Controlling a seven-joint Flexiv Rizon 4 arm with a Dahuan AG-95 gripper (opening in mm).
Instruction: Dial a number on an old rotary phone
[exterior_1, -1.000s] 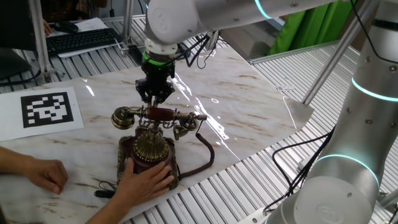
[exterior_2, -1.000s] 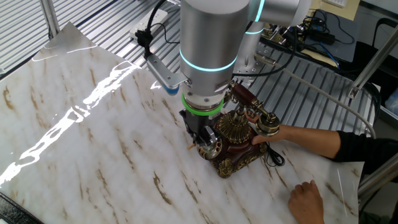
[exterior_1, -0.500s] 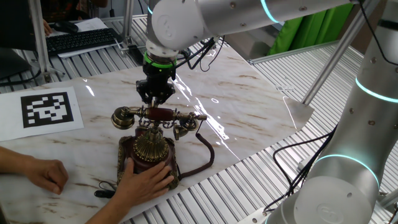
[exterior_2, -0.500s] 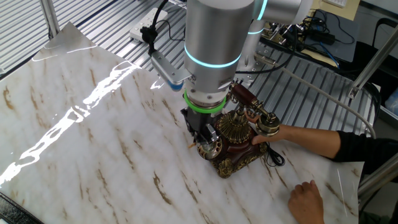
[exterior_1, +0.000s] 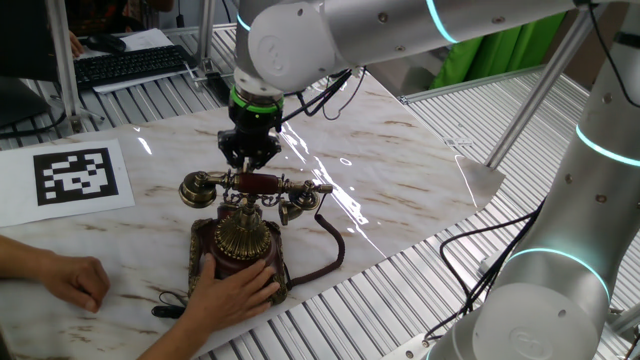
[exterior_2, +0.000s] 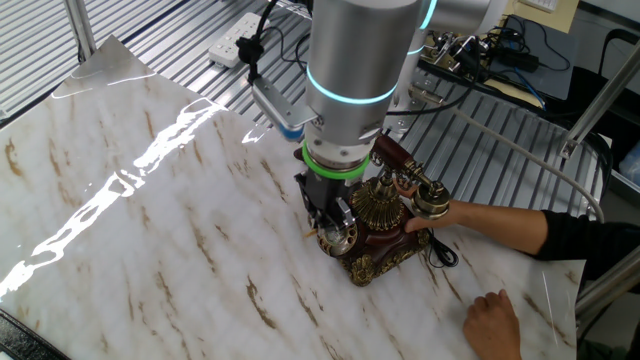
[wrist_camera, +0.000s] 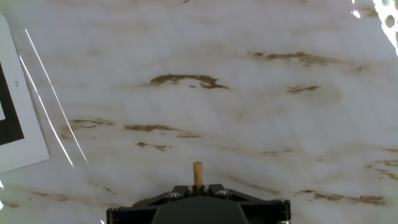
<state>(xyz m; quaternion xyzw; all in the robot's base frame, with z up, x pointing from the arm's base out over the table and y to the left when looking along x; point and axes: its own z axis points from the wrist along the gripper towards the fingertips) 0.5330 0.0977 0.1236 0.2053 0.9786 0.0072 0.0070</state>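
Observation:
The old rotary phone (exterior_1: 243, 240) stands on the marble table, its brass dial (exterior_1: 243, 235) facing up and its handset (exterior_1: 252, 184) on the cradle. It also shows in the other fixed view (exterior_2: 385, 215). My gripper (exterior_1: 249, 157) hangs just behind the handset, above the table. In the other fixed view the gripper (exterior_2: 326, 218) is right beside the phone's left side. It is shut on a small wooden stick (wrist_camera: 198, 174) that pokes out past the jaws. The hand view shows only the marble table, not the phone.
A person's hand (exterior_1: 236, 292) holds the phone's base, and the other hand (exterior_1: 76, 281) rests on the table. A printed marker sheet (exterior_1: 76, 176) lies at the left and a black keyboard (exterior_1: 131, 65) behind it. The phone's dark cord (exterior_1: 331, 252) curls to the right.
The arm's upper links have swung a little; the gripper has shifted only slightly beside the phone. Phone and hands have not moved.

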